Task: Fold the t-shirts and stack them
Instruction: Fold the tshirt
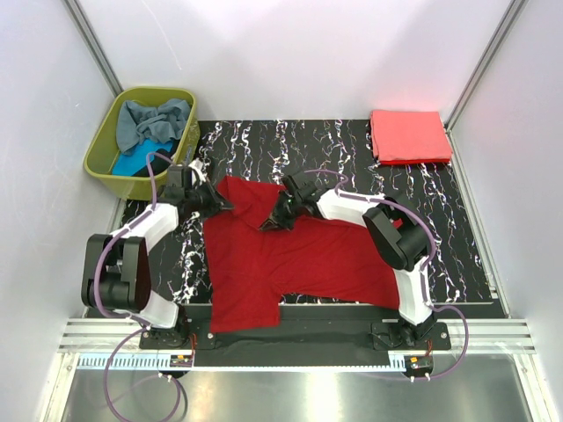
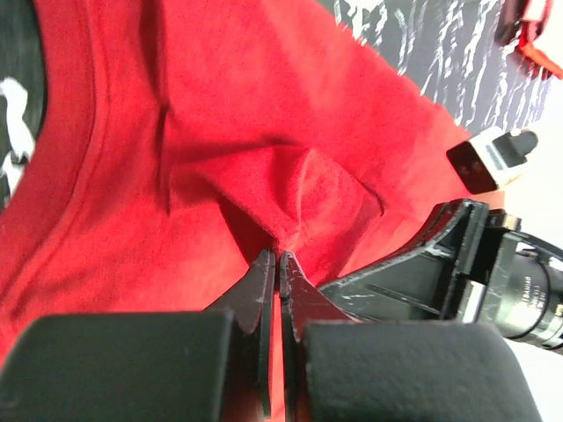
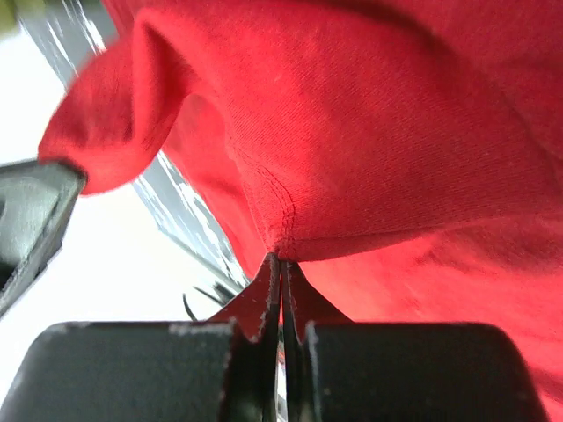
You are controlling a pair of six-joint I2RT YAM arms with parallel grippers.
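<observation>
My left gripper (image 1: 225, 207) is closed tight on a pinched-up peak of the dark red t-shirt (image 1: 299, 259), near its far-left corner. In the left wrist view the fingertips (image 2: 277, 257) meet on the cloth with no gap, and a ribbed band of the shirt runs down the left of that view. My right gripper (image 1: 266, 223) is also clamped on the shirt, just right of the left one. Its fingertips (image 3: 281, 260) bite a stitched seam, and the cloth bulges up above them.

The red shirt lies open over the middle of the black marbled mat (image 1: 457, 255). Its long axis runs from the far-left, where I hold it, toward the near-right. One flap at the near-left reaches the mat's near edge. I cannot tell which end is the neck.

Bare mat shows right of the shirt and along the far edge. A folded coral-pink t-shirt (image 1: 409, 136) sits square in the far-right corner, well apart. Off the far-left corner stands the olive-green basket (image 1: 98, 149), which holds a crumpled grey-blue shirt (image 1: 154, 119) and a turquoise shirt (image 1: 136, 161).
</observation>
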